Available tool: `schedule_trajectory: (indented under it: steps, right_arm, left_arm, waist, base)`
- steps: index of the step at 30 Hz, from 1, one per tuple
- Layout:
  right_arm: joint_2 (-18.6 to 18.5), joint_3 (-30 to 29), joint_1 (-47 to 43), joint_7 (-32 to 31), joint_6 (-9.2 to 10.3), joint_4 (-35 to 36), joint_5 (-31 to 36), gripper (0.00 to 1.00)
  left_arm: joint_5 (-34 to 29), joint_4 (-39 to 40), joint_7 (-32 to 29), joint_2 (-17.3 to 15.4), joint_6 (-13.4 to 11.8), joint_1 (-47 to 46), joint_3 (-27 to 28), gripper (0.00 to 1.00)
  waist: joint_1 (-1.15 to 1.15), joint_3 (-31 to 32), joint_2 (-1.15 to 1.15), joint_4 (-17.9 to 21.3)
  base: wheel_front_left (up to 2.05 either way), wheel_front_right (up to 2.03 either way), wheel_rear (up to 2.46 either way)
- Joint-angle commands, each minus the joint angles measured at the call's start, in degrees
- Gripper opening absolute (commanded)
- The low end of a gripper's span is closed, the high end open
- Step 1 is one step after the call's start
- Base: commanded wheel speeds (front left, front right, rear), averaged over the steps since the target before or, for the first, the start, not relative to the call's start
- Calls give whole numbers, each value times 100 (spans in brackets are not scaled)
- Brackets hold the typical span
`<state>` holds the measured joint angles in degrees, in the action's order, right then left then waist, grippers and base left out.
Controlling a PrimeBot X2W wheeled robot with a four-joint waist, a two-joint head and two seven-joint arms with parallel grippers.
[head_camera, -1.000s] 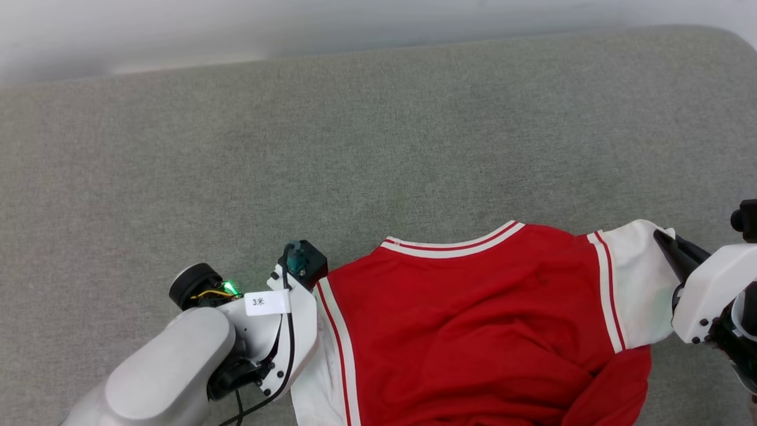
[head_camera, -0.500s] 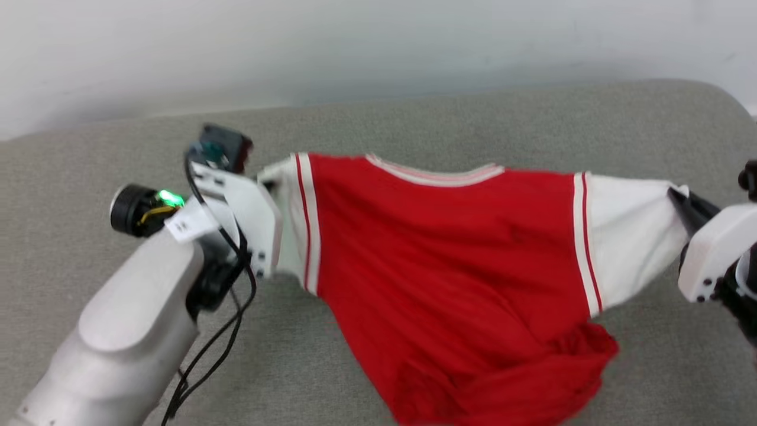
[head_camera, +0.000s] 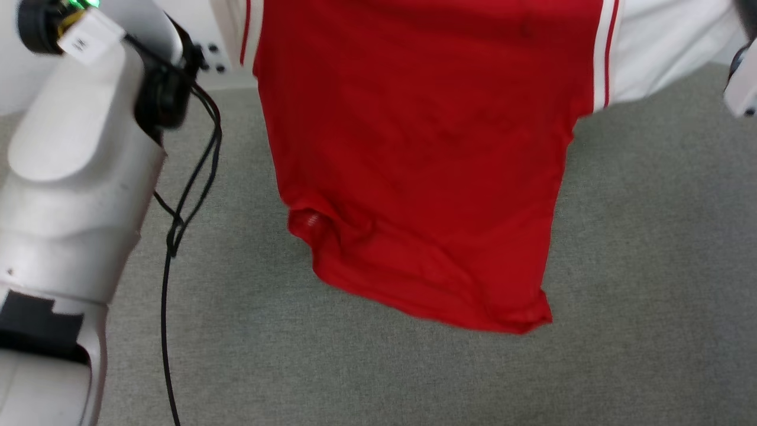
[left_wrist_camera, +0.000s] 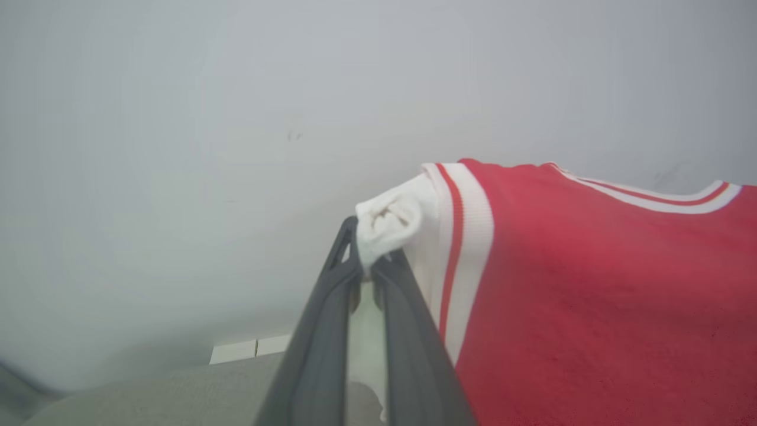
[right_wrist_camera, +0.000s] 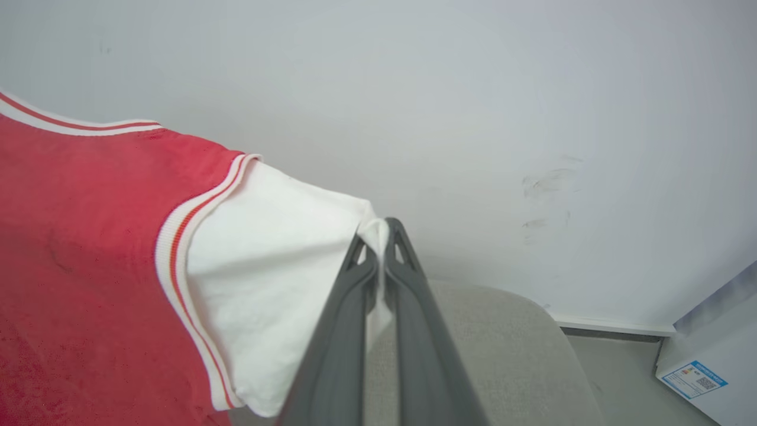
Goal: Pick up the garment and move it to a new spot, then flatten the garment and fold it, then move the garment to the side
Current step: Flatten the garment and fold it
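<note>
Above the grey fabric-covered worktop the garment hangs spread between both arms, held up by its two sleeves. Whether its hem clears the worktop cannot be told.

Condition of the garment: a red body with its plain side towards the head camera and faint dark marks showing through the cloth. The short sleeves are white, each joined to the body by a red-and-white striped band, and the neckline carries the same striped trim. The body hangs fairly flat. The lower hem is uneven, creased and puckered at the corner nearer the left arm.

Left tool: fingers pressed together, pinching the bunched end of the left white sleeve.

Right tool: fingers pressed together, pinching the edge of the right white sleeve, which is drawn taut towards the tips.

A black cable hangs from the left arm over the worktop. A pale wall stands behind the worktop.
</note>
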<state>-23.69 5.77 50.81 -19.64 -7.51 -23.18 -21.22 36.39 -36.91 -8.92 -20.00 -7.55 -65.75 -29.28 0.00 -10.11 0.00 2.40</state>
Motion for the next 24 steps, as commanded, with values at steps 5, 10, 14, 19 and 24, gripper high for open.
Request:
schedule_trajectory:
  steps: [5, 10, 14, 19, 24]
  right_arm:
    - [58, -98, 1409, 521, 4, -445, 240, 0]
    - [148, -180, 2558, 1016, 5, -862, 504, 0]
    - [165, -147, 3141, 1286, 6, -1103, 581, 0]
    - [211, -29, 3750, 1630, 6, -1481, 596, 0]
    - [253, 196, 3981, 1873, 6, -1940, 409, 0]
  left_arm:
    - [-155, -466, 487, -124, 31, -1145, 228, 0]
    - [-283, -681, 851, -318, 33, -2012, 374, 0]
    - [-329, -664, 1003, -406, 6, -2409, 447, 0]
    - [-291, -576, 1137, -511, 73, -2739, 537, 0]
    - [-163, -480, 1276, -481, 189, -2662, 604, 0]
  waist:
    - [0, -730, 0, 100]
    - [0, -1207, 0, 217]
    - [0, -1447, 0, 241]
    - [0, -1819, 0, 230]
    - [0, -2179, 0, 183]
  base:
    - [0, 0, 0]
    - [0, 0, 0]
    - [0, 0, 0]
    - [0, 0, 0]
    - [0, 0, 0]
